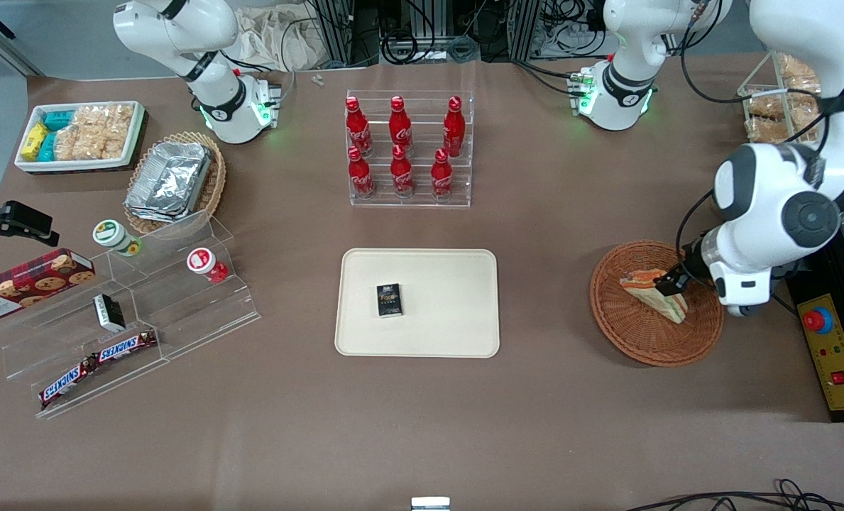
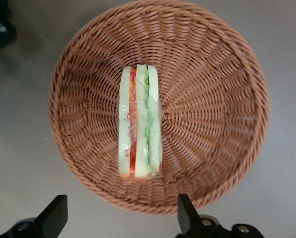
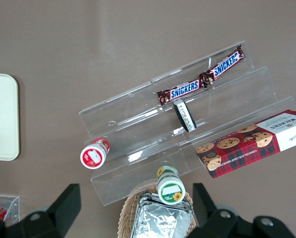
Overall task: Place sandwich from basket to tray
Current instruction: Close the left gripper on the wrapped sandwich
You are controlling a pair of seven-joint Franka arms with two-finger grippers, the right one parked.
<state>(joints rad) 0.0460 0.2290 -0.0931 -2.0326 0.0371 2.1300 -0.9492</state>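
Your hand (image 1: 671, 284) hovers at right of the front frame, fingers spread, above the sandwich (image 1: 654, 292) in the basket (image 1: 634, 341). The tray (image 1: 457, 312) at frame centre carries a small dark box (image 1: 389, 299).

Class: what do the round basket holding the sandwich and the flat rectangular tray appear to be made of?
The round reddish-brown basket looks like woven wicker, with visible strands. The beige rectangular tray looks like matte moulded plastic, perhaps fibre. The open gripper hovers above the wedge sandwich.

1 sandwich (image 1: 653, 292) in 1 round wicker basket (image 1: 642, 341), gripper (image 1: 670, 282) above it. 1 beige tray (image 1: 457, 330) w/ 1 small black box (image 1: 389, 299). 6 cola bottles (image 1: 399, 169), 2 Snickers bars (image 1: 99, 362), 1 cookie box (image 1: 24, 282).
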